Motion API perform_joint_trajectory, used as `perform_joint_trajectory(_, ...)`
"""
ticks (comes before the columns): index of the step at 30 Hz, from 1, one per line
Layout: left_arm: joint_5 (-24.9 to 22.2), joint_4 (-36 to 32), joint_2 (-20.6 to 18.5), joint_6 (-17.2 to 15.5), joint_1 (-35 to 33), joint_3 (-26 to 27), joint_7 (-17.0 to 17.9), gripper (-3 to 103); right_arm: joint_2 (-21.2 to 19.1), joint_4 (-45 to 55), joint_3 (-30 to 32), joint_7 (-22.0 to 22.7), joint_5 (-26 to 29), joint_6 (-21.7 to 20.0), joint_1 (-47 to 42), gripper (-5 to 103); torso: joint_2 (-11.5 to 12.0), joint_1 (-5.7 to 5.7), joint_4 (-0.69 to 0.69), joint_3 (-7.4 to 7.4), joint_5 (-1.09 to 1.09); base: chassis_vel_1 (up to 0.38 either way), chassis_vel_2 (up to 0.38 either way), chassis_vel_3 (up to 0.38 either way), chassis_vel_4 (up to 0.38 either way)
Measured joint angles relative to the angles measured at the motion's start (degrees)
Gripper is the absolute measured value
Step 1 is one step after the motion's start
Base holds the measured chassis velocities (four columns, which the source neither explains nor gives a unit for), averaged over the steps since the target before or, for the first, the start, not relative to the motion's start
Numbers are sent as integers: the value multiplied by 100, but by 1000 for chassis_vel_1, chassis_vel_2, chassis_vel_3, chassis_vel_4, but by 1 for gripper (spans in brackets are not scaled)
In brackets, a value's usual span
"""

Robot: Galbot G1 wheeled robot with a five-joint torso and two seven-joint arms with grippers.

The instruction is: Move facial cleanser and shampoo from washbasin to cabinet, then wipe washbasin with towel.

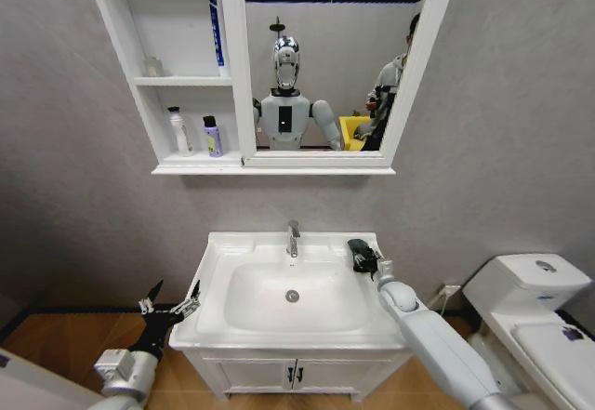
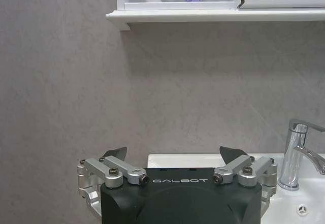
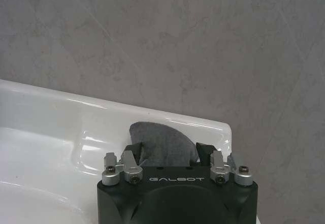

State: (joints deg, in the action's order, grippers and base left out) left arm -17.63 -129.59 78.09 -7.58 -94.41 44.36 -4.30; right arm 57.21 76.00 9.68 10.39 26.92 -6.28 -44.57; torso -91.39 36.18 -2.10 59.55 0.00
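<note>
Towel (image 1: 363,254) lies on washbasin (image 1: 223,247) rim; bottles (image 1: 213,137) on cabinet (image 1: 125,38) shelf.

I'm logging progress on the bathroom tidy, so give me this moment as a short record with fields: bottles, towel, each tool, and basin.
bottles: white bottle and purple bottle stand on the cabinet's lowest shelf
towel: dark towel on the washbasin's back right corner
right tool: right tool at the towel, fingers open on either side of it
left tool: left tool open, beside the washbasin's left edge, holding nothing
basin: bowl bare, tap at the back
</note>
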Motion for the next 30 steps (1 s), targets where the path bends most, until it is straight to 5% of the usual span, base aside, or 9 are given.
perform_joint_trajectory(9, 0, 0, 0, 0, 1, -1, 0, 100, -197, 1659, 696, 135, 158, 25, -1164, 97, -1, 0, 0, 0, -1, 0, 0, 0, 0)
perform_joint_trajectory(14, 1, 0, 0, -1, 0, 0, 0, 100, -53, 2922, 1374, 318, 47, -16, -2488, 100, -1, 0, -3, -1, -2, 0, 0, 0, 0)
perform_joint_trajectory(17, 1, -1, 0, -1, 0, 0, 0, 100, 744, 4000, 2246, 459, -677, 153, -4271, 100, -2, -2, 3, -2, 0, 0, 0, 0, 0)
perform_joint_trajectory(18, 1, -1, 0, -1, 0, 0, 0, 100, 744, 4000, 2246, 459, -677, 153, -4271, 100, -2, -2, 3, -2, 0, 0, 0, 0, 0)
perform_joint_trajectory(20, 1, 0, -1, 0, 0, -1, -1, 100, 1578, 4675, 2779, 360, -1079, 567, -5622, 100, -2, -4, 5, -3, -1, 0, 0, 0, 0)
perform_joint_trajectory(30, 0, 0, 0, 0, 0, 0, 0, 100, 2307, 5365, 3043, 79, -1552, 1701, -7418, 100, -2, -2, 1, -1, -1, 0, 0, 0, 0)
